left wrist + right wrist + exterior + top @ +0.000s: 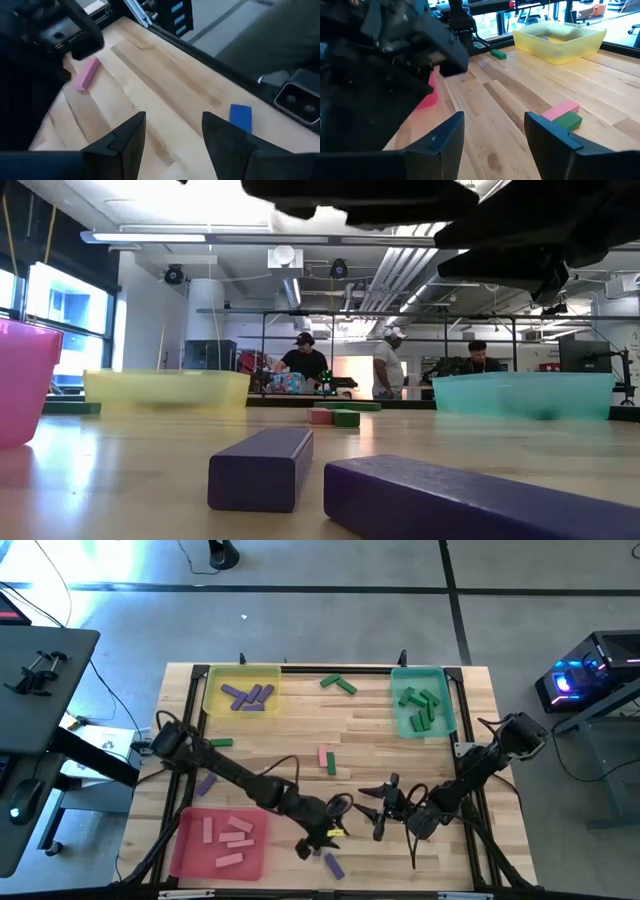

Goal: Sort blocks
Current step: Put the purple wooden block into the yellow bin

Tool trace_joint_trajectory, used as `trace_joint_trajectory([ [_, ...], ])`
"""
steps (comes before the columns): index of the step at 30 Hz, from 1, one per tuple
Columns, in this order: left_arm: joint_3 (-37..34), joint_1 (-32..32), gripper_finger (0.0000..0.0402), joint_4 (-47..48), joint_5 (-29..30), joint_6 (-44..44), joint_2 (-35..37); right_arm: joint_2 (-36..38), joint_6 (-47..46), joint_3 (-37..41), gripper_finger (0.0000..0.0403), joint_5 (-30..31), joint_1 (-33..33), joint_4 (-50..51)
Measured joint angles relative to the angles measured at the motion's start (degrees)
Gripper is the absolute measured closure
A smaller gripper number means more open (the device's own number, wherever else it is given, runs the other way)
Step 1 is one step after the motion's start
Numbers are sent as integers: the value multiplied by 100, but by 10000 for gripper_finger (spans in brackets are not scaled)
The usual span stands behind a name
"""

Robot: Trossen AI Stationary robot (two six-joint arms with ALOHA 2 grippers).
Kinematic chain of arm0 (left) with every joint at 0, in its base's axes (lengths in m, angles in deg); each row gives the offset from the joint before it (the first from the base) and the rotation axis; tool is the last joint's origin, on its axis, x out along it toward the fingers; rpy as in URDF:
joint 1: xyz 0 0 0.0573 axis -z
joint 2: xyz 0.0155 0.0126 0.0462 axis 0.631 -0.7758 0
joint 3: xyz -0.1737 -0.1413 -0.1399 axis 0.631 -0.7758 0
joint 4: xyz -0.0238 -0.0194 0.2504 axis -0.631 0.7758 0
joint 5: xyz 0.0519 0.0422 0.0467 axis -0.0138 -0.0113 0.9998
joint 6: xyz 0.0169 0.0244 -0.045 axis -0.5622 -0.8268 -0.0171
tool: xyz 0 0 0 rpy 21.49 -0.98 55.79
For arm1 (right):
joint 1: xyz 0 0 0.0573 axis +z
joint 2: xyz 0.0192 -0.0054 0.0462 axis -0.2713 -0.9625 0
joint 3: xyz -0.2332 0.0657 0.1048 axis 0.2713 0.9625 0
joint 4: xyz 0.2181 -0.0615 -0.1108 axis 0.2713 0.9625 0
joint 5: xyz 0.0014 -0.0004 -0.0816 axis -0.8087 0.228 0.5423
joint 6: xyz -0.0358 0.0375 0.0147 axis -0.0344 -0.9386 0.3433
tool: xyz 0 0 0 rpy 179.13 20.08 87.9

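Blocks look light, stiff and smooth; pinch across the narrow sides. Left hand [318, 837] and right hand [378, 808] both released and empty, raised over the front half of the table [300, 730]. Purple block [333, 865] lies just front of the left hand; pink block [323, 756] and green block [332, 764] lie mid-table, unsorted.

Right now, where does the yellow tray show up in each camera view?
High view: yellow tray at the table's far left corner, purple blocks inside.
Low view: yellow tray left of centre, across the table.
Left wrist view: not in it.
Right wrist view: yellow tray far across the table.
Shared landmark: the touching pink block and green block mid-table.
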Motion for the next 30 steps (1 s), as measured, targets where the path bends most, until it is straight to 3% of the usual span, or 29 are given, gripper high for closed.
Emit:
trace_joint_trajectory([
  [6,152,38,211,1254,-477,-817,-2,0,-133,0,211,-20,48,1],
  [11,151,101,180,1838,-763,-861,-1,0,-142,0,211,-22,62,22],
  [18,154,129,142,1898,-771,-1210,-235,0,-291,0,211,-27,42,24],
  [23,154,102,140,1776,-774,-1905,-528,0,-295,0,211,-29,42,25],
  [30,167,-62,155,1677,-1064,-1848,-843,0,-258,0,211,-26,42,39],
])
